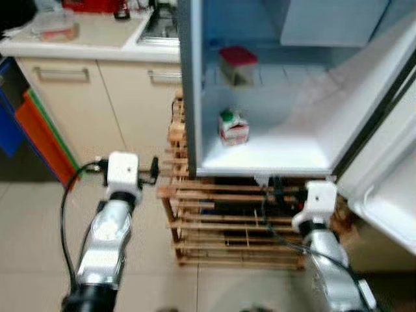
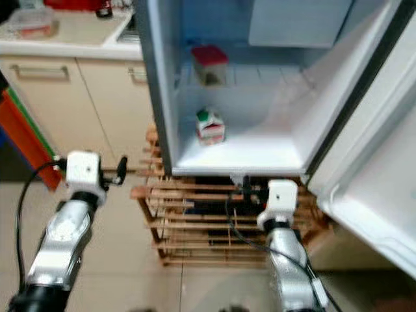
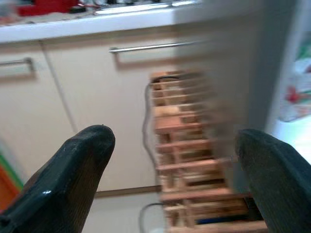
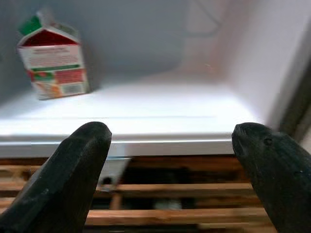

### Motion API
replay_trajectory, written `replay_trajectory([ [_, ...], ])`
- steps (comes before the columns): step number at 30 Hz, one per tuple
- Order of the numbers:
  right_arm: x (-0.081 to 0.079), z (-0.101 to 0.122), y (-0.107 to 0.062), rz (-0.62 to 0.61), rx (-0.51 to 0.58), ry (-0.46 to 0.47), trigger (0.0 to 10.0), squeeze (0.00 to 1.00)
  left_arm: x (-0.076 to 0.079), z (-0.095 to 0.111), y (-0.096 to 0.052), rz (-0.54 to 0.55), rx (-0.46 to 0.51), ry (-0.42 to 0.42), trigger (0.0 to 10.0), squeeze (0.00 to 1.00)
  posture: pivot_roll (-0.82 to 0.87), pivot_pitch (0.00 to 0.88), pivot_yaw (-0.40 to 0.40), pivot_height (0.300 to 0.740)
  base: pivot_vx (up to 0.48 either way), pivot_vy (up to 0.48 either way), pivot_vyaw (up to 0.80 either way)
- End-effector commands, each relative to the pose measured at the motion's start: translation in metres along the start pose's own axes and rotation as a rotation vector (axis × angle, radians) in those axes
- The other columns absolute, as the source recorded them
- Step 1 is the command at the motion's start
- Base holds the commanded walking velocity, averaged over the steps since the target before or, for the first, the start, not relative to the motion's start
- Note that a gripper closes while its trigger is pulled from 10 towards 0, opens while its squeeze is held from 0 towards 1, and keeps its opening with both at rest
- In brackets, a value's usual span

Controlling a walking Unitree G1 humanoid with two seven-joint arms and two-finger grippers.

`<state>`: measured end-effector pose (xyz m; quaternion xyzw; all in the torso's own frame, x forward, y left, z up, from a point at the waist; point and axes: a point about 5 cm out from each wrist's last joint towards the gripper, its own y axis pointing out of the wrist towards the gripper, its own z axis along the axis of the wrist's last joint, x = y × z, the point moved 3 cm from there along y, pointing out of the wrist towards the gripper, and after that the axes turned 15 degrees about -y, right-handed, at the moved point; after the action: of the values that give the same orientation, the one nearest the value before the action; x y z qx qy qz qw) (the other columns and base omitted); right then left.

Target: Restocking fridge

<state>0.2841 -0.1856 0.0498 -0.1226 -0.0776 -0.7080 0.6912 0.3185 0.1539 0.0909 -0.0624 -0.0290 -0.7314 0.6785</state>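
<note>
Fridge [image 1: 195, 97] stands open, a small carton [image 4: 52, 60] upright on its bottom shelf [image 4: 146, 111]. Right gripper [image 4: 170, 165] hovers released at that shelf's edge; left gripper [image 3: 175, 170] spreads empty beside the wooden rack [image 1: 221, 221].

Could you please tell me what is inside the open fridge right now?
The fridge holds a small carton on the bottom shelf and a red-lidded container on the shelf above; higher shelves are out of frame.
</note>
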Motion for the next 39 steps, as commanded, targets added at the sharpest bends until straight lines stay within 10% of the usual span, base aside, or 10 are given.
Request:
replay_trajectory([
  [1, -0.006, 0.003, 0.001, 0.017, 0.011, 0.006, 10.0, 0.0, -0.012, -0.002, -0.001, 0.042, -0.017, -0.003, 10.0, 0.0, 0.12, 0.012, -0.013, 0.732, 0.0, 0.48, 0.0],
  [29, -0.003, 0.0, 0.0, 0.004, 0.005, 0.012, 10.0, 0.0, -0.011, -0.003, 0.008, 0.04, -0.029, -0.015, 10.0, 0.0, 0.11, 0.019, -0.004, 0.732, 0.0, 0.48, 0.0],
  [39, 0.008, 0.006, -0.005, -0.047, 0.03, 0.004, 10.0, 0.0, -0.03, -0.006, -0.02, 0.033, -0.01, -0.004, 10.0, 0.0, 0.12, 0.004, -0.021, 0.732, 0.0, 0.48, 0.0],
])
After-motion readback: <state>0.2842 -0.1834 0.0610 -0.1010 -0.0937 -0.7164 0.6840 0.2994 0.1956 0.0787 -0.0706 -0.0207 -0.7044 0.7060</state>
